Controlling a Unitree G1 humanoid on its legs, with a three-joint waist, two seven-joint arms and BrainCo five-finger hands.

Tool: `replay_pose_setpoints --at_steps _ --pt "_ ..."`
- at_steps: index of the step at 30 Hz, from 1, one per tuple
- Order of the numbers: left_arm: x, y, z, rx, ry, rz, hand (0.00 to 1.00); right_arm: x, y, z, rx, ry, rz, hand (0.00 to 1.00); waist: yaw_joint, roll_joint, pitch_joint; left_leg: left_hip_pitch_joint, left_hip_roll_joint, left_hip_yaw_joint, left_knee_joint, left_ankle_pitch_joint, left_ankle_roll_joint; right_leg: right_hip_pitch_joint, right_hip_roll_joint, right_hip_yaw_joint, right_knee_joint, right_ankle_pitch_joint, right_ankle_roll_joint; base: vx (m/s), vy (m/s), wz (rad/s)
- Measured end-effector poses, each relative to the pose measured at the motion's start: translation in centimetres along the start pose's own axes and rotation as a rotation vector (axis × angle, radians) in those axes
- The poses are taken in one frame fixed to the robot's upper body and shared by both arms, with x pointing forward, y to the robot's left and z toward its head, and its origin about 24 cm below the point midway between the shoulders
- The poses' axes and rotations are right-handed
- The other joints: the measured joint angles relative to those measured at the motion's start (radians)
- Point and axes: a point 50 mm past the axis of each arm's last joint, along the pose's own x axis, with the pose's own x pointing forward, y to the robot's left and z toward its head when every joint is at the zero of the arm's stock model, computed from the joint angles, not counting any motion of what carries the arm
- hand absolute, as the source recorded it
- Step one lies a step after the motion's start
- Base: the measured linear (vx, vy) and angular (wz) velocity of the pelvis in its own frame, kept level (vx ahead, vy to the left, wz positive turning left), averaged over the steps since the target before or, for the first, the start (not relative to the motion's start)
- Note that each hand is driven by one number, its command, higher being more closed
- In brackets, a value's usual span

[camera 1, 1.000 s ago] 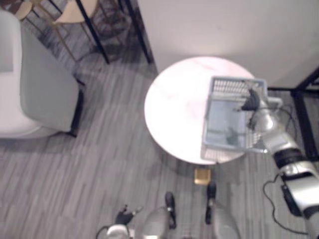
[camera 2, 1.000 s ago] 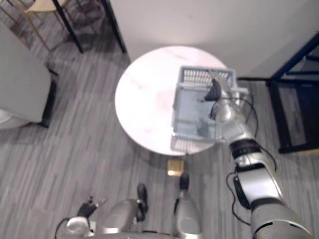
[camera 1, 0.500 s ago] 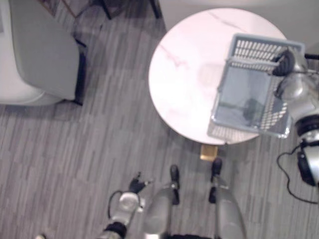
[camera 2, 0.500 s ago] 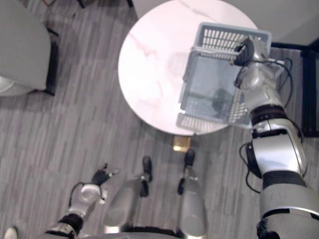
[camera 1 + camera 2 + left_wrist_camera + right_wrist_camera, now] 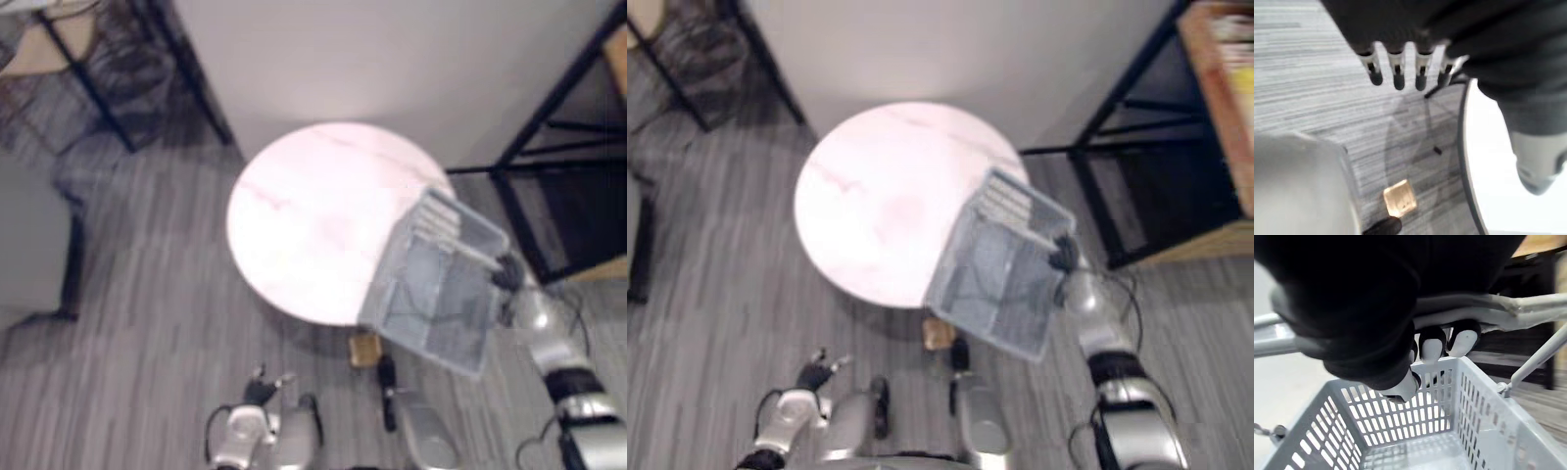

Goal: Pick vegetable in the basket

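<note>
A grey plastic basket [image 5: 436, 294] hangs tilted over the near right edge of the round white table [image 5: 304, 215]. My right hand [image 5: 507, 272] is shut on the basket's grey wire handle [image 5: 1528, 316], its white-tipped fingers [image 5: 1432, 345] curled round the bars. The inside of the basket [image 5: 1415, 406] looks empty in the right wrist view, and I see no vegetable. My left hand [image 5: 257, 392] hangs low by my left side, open, its fingers [image 5: 1396, 73] straight above the floor.
A small tan block [image 5: 365, 347] lies on the grey plank floor under the table's near edge. A black metal shelf frame [image 5: 558, 147] with a wooden board [image 5: 1215, 98] stands to the right. Dark chair legs [image 5: 98, 88] are at the far left.
The camera has shifted. My right hand's fingers are still curled round the basket's handle, and the basket has tilted and come toward the table's near right edge.
</note>
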Motion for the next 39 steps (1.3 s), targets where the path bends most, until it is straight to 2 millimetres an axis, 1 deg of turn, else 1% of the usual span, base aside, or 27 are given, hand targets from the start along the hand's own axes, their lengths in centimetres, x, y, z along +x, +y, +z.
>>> replay_pose_setpoints --at_steps 1,2,3,6,8,9,10,11,12,14,15,17,19,20,21,22,25,28,29,30,31,32,34,35,37,38,39 --pt "0.1 0.1 0.1 0.004 0.000 0.001 0.00 -0.4 0.0 -0.6 0.004 0.016 -0.002 1.00 -0.005 -0.003 -0.007 0.005 0.000 0.024 -0.001 -0.003 0.006 -0.001 0.002 0.013 -0.013 0.010 -0.003 0.03 0.131 -0.97" --pt "0.2 0.6 0.2 0.015 0.004 0.013 0.00 -1.2 0.5 -1.8 0.029 0.057 0.002 1.00 -0.020 -0.014 -0.027 0.012 0.006 0.078 -0.010 -0.002 0.018 -0.004 -0.010 -0.021 -0.042 0.015 -0.050 0.03 0.098 -1.12" --pt "0.4 1.4 0.4 0.025 0.006 0.031 0.00 -1.7 1.0 -2.6 0.049 0.099 0.004 1.00 -0.022 -0.009 -0.030 0.037 0.026 0.145 -0.027 0.001 0.026 -0.030 -0.044 -0.172 0.019 -0.030 -0.119 0.01 0.074 -1.24" --pt "0.4 3.8 -0.7 0.060 0.047 0.094 0.00 -3.4 2.6 -4.6 0.097 0.185 0.031 1.00 -0.017 -0.018 -0.039 0.140 0.046 0.291 -0.030 0.000 0.023 -0.025 -0.100 -0.461 0.193 -0.063 -0.171 0.08 0.029 -1.51" --pt "0.2 4.7 -1.8 0.022 0.104 0.129 0.00 -4.1 3.0 -4.9 0.110 0.187 0.039 1.00 -0.021 -0.004 -0.054 0.147 0.043 0.322 0.014 0.012 0.046 -0.015 -0.075 -0.499 0.165 -0.026 -0.218 0.00 -0.040 -1.87" --pt "-0.1 5.0 -2.8 0.008 0.139 0.141 0.00 -4.3 3.7 -4.9 0.144 0.199 0.044 1.00 -0.007 0.019 -0.088 0.151 0.058 0.355 -0.043 0.005 0.083 -0.005 -0.013 -0.446 0.044 0.052 -0.252 -0.09 -0.065 -2.18" --pt "-0.3 4.9 -3.4 0.000 0.156 0.144 0.00 -4.3 3.8 -4.8 0.166 0.200 0.035 1.00 0.004 0.048 -0.106 0.173 0.073 0.395 -0.096 0.013 0.073 -0.013 -0.006 -0.492 0.089 -0.009 -0.279 -0.05 -0.043 -2.08" --pt "-0.3 4.9 -3.4 -0.008 0.160 0.147 0.00 -4.6 4.3 -5.2 0.187 0.223 0.036 1.00 -0.019 0.041 -0.110 0.211 0.065 0.467 -0.115 0.007 0.031 -0.030 -0.098 -0.641 0.292 -0.201 -0.242 -0.01 -0.076 -1.51" --pt "-0.3 4.8 -3.4 -0.008 0.162 0.145 0.00 -5.3 5.1 -6.2 0.200 0.273 0.057 1.00 -0.024 0.029 -0.117 0.216 0.064 0.526 -0.080 0.007 0.031 -0.017 -0.196 -0.735 0.399 -0.286 -0.215 0.03 -0.096 -1.30" --pt "-0.7 4.4 -4.2 -0.013 0.183 0.136 0.00 -6.1 6.4 -6.9 0.227 0.318 0.085 1.00 -0.018 0.027 -0.140 0.219 0.092 0.625 -0.005 0.002 0.026 -0.014 -0.284 -0.827 0.430 -0.322 -0.223 0.05 -0.232 -1.63" --pt "-1.2 4.0 -5.2 -0.022 0.212 0.130 0.00 -6.7 7.2 -6.9 0.251 0.331 0.100 1.00 -0.020 0.034 -0.147 0.231 0.123 0.670 0.052 -0.008 0.009 -0.003 -0.247 -0.833 0.397 -0.326 -0.181 0.11 -0.309 -1.78" --pt "-1.7 3.1 -6.2 -0.045 0.243 0.115 0.00 -7.7 8.2 -7.6 0.274 0.372 0.118 1.00 -0.019 0.079 -0.161 0.232 0.215 0.686 0.128 -0.021 -0.013 0.013 -0.110 -0.757 0.307 -0.307 -0.199 0.11 -0.281 -1.47" --pt "-1.9 2.9 -6.4 -0.048 0.247 0.111 0.00 -8.8 9.0 -8.3 0.329 0.427 0.114 1.00 -0.020 0.073 -0.161 0.237 0.280 0.662 0.243 -0.036 -0.026 0.038 -0.018 -0.654 0.259 -0.307 -0.202 0.11 -0.301 -1.62" --pt "-2.0 2.6 -6.5 -0.053 0.250 0.107 0.00 -9.2 9.1 -8.8 0.332 0.449 0.114 1.00 -0.020 0.073 -0.162 0.203 0.297 0.595 0.333 -0.052 0.001 0.057 0.018 -0.614 0.231 -0.309 -0.199 0.08 -0.242 -1.55" --pt "-2.2 2.4 -6.8 -0.058 0.258 0.104 0.00 -9.4 9.1 -9.1 0.327 0.465 0.118 1.00 -0.018 0.072 -0.161 0.172 0.295 0.527 0.387 -0.062 0.012 0.074 0.040 -0.585 0.211 -0.309 -0.198 0.07 -0.188 -1.63" --pt "-2.6 1.6 -7.5 -0.075 0.273 0.090 0.00 -10.1 9.4 -10.1 0.322 0.513 0.131 1.00 -0.003 0.066 -0.159 0.098 0.230 0.317 0.449 -0.080 -0.017 0.114 0.072 -0.519 0.174 -0.305 -0.195 0.07 -0.107 -1.55" --pt "-2.9 1.5 -7.7 -0.113 0.277 0.117 0.00 -11.5 9.9 -12.0 0.356 0.629 0.125 1.00 0.011 0.051 -0.149 -0.027 0.141 0.190 0.435 -0.081 -0.014 0.187 0.100 -0.437 0.106 -0.289 -0.184 0.15 -0.114 -1.14" --pt "-2.9 1.3 -7.4 -0.122 0.257 0.114 0.00 -12.3 9.9 -13.1 0.369 0.705 0.098 1.00 0.024 0.059 -0.149 -0.118 0.065 0.199 0.303 -0.063 0.021 0.240 0.104 -0.395 0.034 -0.306 -0.138 0.17 -0.034 -0.63" --pt "-2.7 -0.2 -6.6 -0.136 0.237 0.081 0.00 -12.1 9.3 -13.6 0.368 0.724 0.074 1.00 0.044 0.106 -0.146 -0.161 0.069 0.200 0.216 -0.040 0.032 0.220 0.083 -0.419 0.152 -0.385 -0.117 0.20 0.067 -0.93" --pt "-2.8 0.6 -6.7 -0.142 0.225 0.101 0.00 -11.6 8.9 -13.5 0.381 0.720 0.056 1.00 0.073 0.080 -0.142 -0.219 0.051 0.219 0.206 -0.014 -0.009 0.199 0.004 -0.397 0.220 -0.406 -0.151 0.25 0.058 -0.87" --pt "-2.8 0.5 -7.0 -0.145 0.243 0.098 0.00 -11.5 8.6 -13.8 0.377 0.736 0.050 1.00 0.068 0.110 -0.134 -0.229 0.067 0.188 0.181 0.006 -0.010 0.214 0.038 -0.378 0.230 -0.415 -0.127 0.28 0.097 -0.70" --pt "-3.0 0.1 -7.3 -0.147 0.253 0.087 0.00 -12.1 8.9 -14.3 0.374 0.768 0.061 1.00 0.074 0.107 -0.137 -0.235 0.057 0.176 0.129 0.054 0.014 0.245 0.041 -0.373 0.222 -0.426 -0.133 0.32 0.068 -0.51" --pt "-3.5 0.4 -8.1 -0.149 0.278 0.094 0.00 -13.0 9.8 -14.4 0.384 0.788 0.089 1.00 0.091 0.071 -0.153 -0.219 0.012 0.159 0.127 0.092 0.055 0.285 0.036 -0.339 0.201 -0.464 -0.092 0.43 0.083 -0.50" --pt "-3.5 1.0 -8.3 -0.138 0.280 0.102 0.00 -14.1 10.7 -14.7 0.395 0.818 0.110 1.00 0.087 0.026 -0.163 -0.195 -0.027 0.159 0.098 0.085 0.109 0.287 0.007 -0.328 0.268 -0.479 -0.069 0.56 0.052 -0.07" --pt "-3.4 1.8 -8.5 -0.121 0.289 0.115 0.00 -14.1 11.1 -14.4 0.459 0.832 0.074 1.00 0.076 -0.016 -0.154 -0.126 -0.047 0.149 0.092 0.049 0.128 0.198 -0.036 -0.314 0.562 -0.441 0.020 0.56 0.013 0.17" --pt "-3.5 2.0 -8.6 -0.113 0.292 0.117 0.00 -14.3 11.0 -14.6 0.477 0.844 0.055 1.00 0.066 -0.009 -0.160 -0.088 -0.051 0.122 0.086 0.023 0.121 0.146 -0.048 -0.313 0.714 -0.342 0.063 0.54 -0.021 0.55" --pt "-3.3 2.4 -8.5 -0.094 0.292 0.118 0.00 -14.4 10.6 -14.9 0.503 0.860 0.022 1.00 0.051 -0.009 -0.156 -0.005 -0.048 0.083 0.047 0.001 0.114 0.073 -0.083 -0.329 0.916 -0.211 0.069 0.54 -0.033 0.63"
